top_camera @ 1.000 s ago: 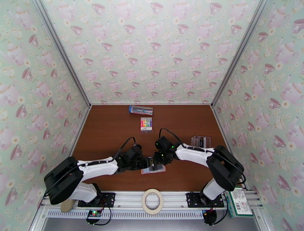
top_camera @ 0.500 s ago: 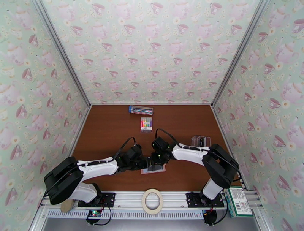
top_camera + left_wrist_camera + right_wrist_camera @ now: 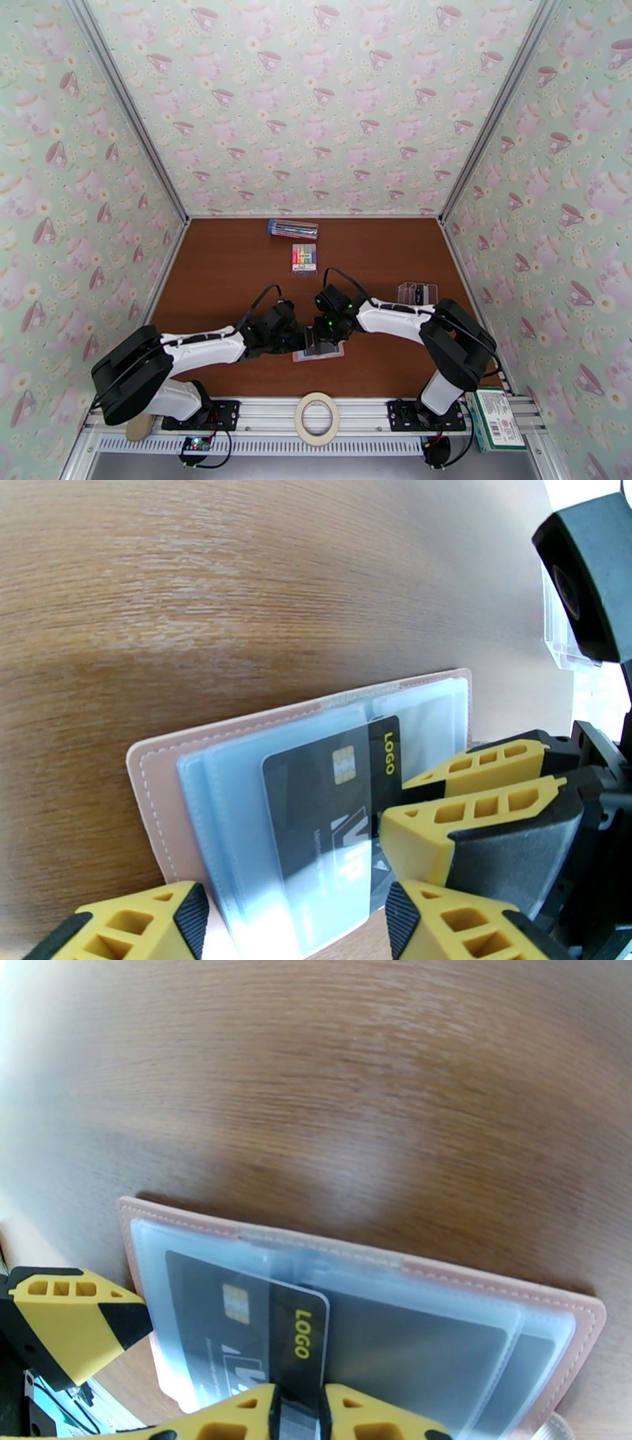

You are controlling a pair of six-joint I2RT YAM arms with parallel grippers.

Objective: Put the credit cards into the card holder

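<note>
Since a second ago the right arm [image 3: 391,316] has swung in toward the left arm [image 3: 205,346], and in the last half second almost nothing shifts.

Both wrists hang low over the holder [image 3: 318,353], which lies open on the surface [image 3: 229,276] near its front edge. The right fingers [image 3: 257,1408] are clamped on the near long edge of the card [image 3: 229,1319]. Its chip end sits under the film of a pocket and its LOGO end is bare. The left fingers [image 3: 150,922] are apart, one at each side of the holder's end; I cannot tell whether they press on it.

To finish the insert well, I would keep the card flat and in line with the pocket and slide it along its length without lifting. The left fingers should brace the far end of the holder so it does not skate on the smooth wood. The pinch sits close to the pocket lip, so it may need to let go and nudge the bare end home.

The holder [image 3: 154,796] is dusty-pink and leather-like, with a pale stitched border. Its pockets are soft, glossy grey-blue film. The card [image 3: 332,819] looks stiff and dark, with rounded corners and yellow lettering. Each finger is yellow, ribbed with cut-outs and faced in black.
</note>
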